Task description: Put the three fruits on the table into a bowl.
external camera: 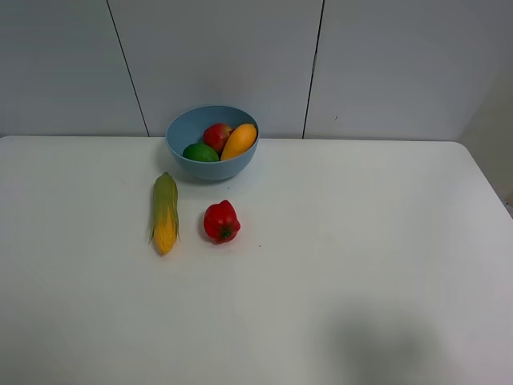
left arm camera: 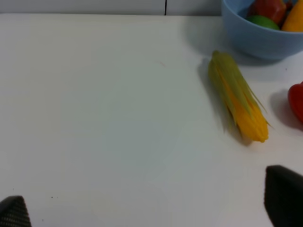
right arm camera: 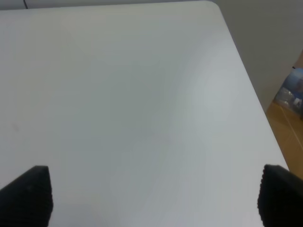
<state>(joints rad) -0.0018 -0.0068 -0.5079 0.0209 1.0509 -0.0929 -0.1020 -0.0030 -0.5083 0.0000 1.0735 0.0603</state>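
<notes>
The light blue bowl (external camera: 212,142) stands at the back of the white table (external camera: 361,241). Inside it lie the red-yellow apple (external camera: 216,135), the green lime (external camera: 200,152) and the orange-yellow mango (external camera: 240,140). The left wrist view shows the bowl (left arm camera: 260,35) with the lime (left arm camera: 262,21), apple (left arm camera: 269,8) and mango (left arm camera: 294,18). My left gripper (left arm camera: 151,213) is open and empty, fingertips (left arm camera: 284,196) wide apart over bare table. My right gripper (right arm camera: 154,194) is open and empty over bare table near the right edge. Neither gripper shows in the high view.
A yellow-green corn cob (external camera: 165,212) lies in front of the bowl, also in the left wrist view (left arm camera: 236,97). A small red bell pepper (external camera: 221,222) sits to its right, partly seen in the left wrist view (left arm camera: 297,101). The table's right edge (right arm camera: 246,80) borders the floor.
</notes>
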